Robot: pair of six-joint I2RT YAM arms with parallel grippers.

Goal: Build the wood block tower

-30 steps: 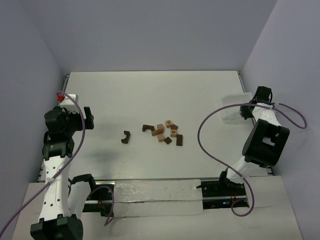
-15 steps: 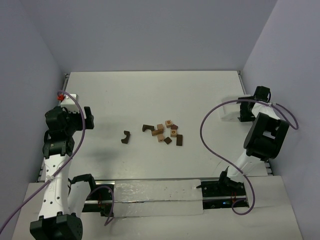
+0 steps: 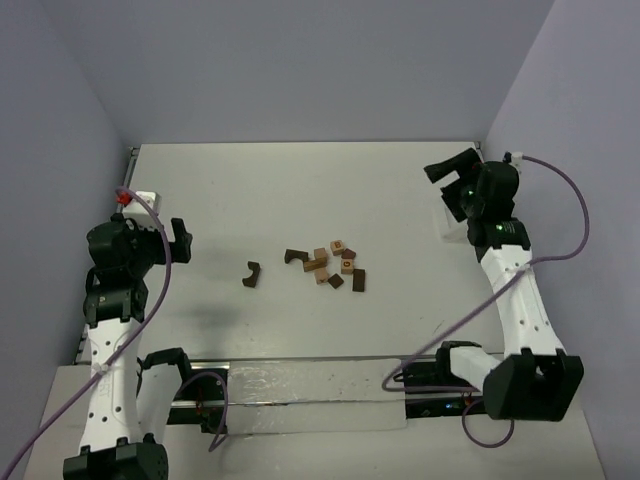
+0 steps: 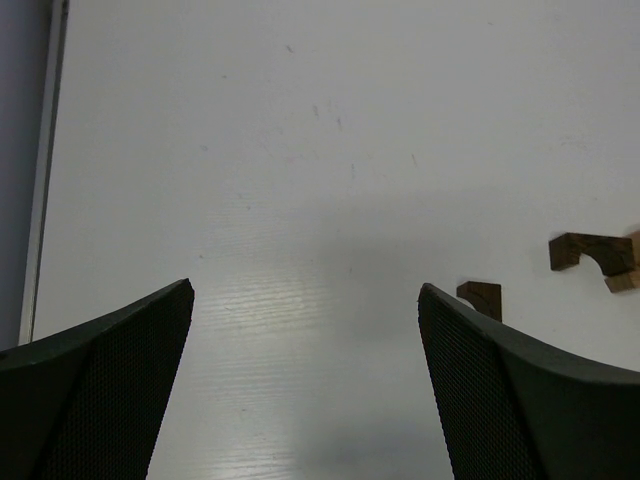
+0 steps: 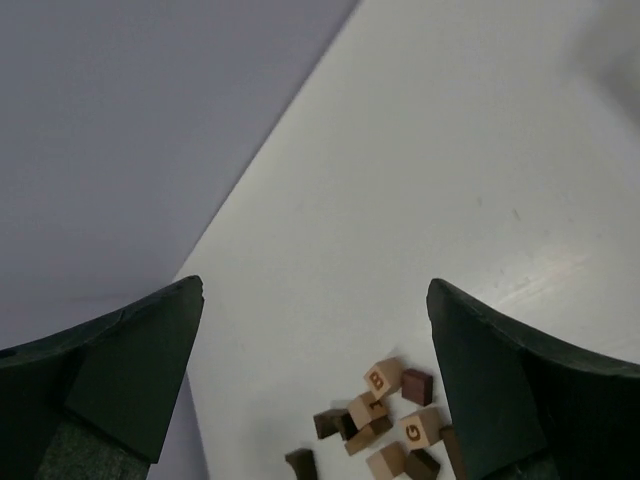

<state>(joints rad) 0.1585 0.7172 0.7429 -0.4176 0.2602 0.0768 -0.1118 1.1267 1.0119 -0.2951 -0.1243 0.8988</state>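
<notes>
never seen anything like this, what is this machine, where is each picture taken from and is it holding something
Two robot arms are bolted to the near edge of a white table. One picture looks down from above and behind them. The other two come from cameras on the wrists; the dark shapes at the bottom are each pincer's own fingers. Mid-table lies a loose cluster of small wooden blocks, tan to dark brown, some lettered, with one dark block apart on the left. Nothing is stacked yet. The left pincer and right pincer both stand open and empty.
</notes>
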